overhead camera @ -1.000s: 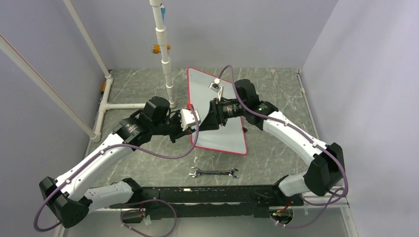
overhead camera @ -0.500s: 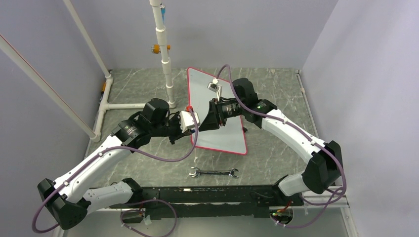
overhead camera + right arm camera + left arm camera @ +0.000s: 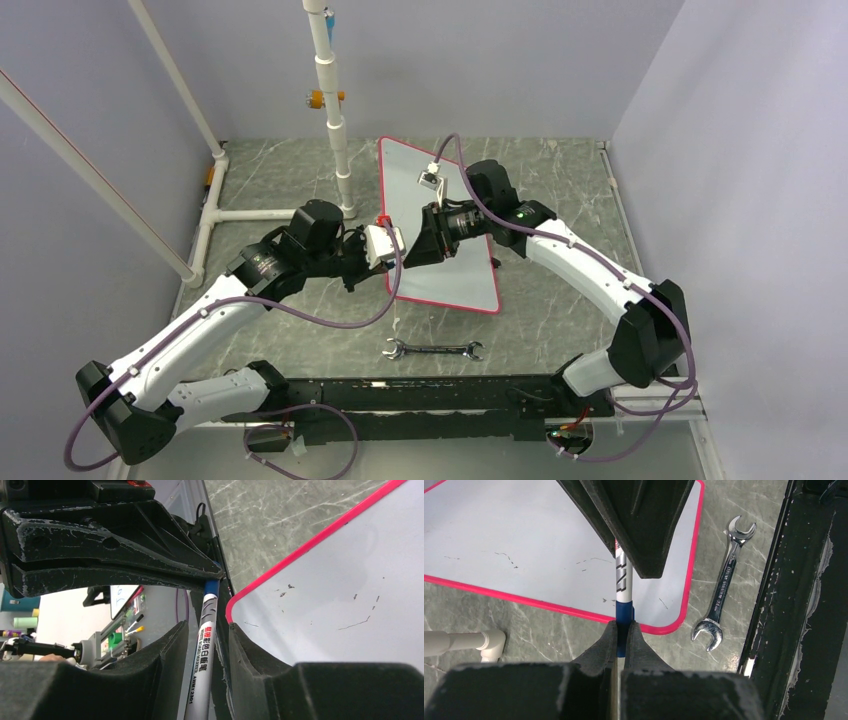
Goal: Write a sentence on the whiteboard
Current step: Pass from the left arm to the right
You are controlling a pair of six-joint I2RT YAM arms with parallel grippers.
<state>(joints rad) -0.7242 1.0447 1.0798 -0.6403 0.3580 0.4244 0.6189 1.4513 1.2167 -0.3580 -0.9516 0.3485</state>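
The whiteboard lies on the table with a red-pink rim; it also shows in the left wrist view and the right wrist view. It carries only faint scuffs; no blue sentence shows on it. My left gripper is shut on the blue cap end of a white marker above the board's near-left corner. My right gripper faces it, jaws straddling the marker's barrel with gaps on both sides.
A steel wrench lies on the green marble table between the board and the black rail. A white pipe frame stands at the back left, and one leg is near the board's edge.
My right gripper has closed its jaws a little. The left arm, board and wrench have stayed put.
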